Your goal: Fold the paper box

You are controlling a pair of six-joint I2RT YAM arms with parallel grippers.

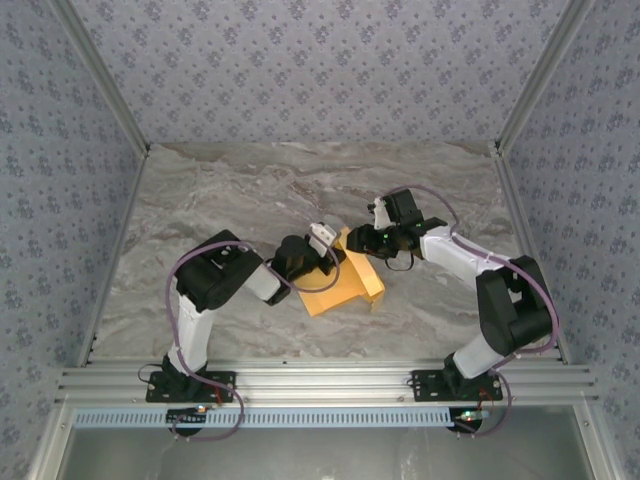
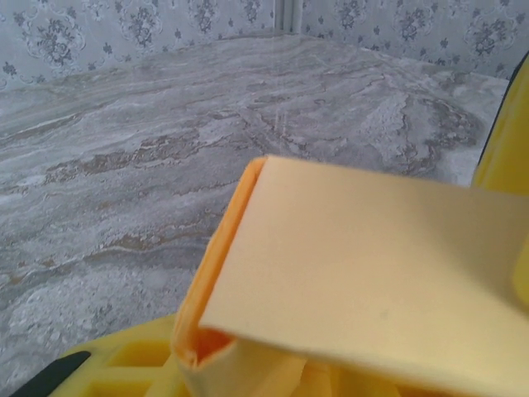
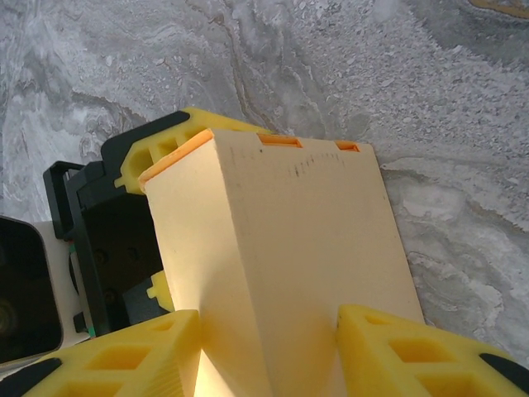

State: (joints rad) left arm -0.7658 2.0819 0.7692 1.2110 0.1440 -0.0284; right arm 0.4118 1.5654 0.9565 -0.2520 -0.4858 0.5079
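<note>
The paper box (image 1: 345, 285), a partly folded yellow-orange card, is seen near the middle of the marble counter (image 1: 250, 190), between the two hands. In the overhead view its left end is met by the left hand (image 1: 328, 258) and its far right corner by the right hand (image 1: 362, 243).

From the right wrist, a pale folded panel of the box is seen rising between that hand's two yellow fingers (image 3: 124, 360), which are pressed against it on either side; the box is grasped there. Two small orange tabs are seen at the panel's far edge. A yellow finger of the left hand is seen just behind the panel's far left corner.

From the left wrist, a flat panel is seen lying over a yellow finger (image 2: 124, 368), with a folded orange edge on its left. Whether the left hand is clenched on the card cannot be told.
</note>
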